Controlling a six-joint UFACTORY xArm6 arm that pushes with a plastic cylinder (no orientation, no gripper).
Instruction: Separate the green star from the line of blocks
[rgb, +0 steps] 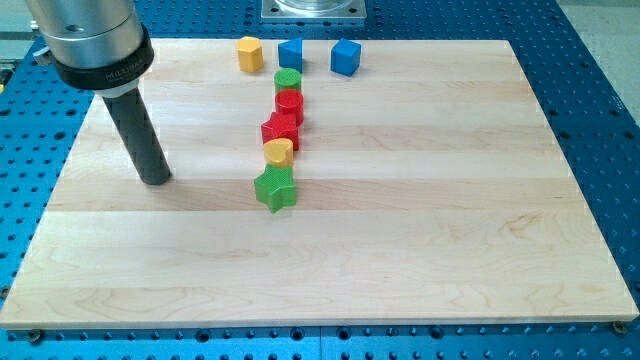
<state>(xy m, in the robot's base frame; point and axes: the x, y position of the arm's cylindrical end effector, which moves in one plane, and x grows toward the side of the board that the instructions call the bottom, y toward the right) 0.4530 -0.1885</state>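
Arm enters from the view's top-left corner, about 10 o'clock from centre. Silver cylindrical housing with a black collar (100, 68) below it. Dark rod (138, 128) drops from the collar, leaning slightly toward 5 o'clock. My tip (156, 180) is down on the surface at 9 o'clock.

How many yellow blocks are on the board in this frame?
2. One yellow block sits near the view's top, left of two blue blocks. The other yellow block is in the line, just above the green star. None looks hidden.
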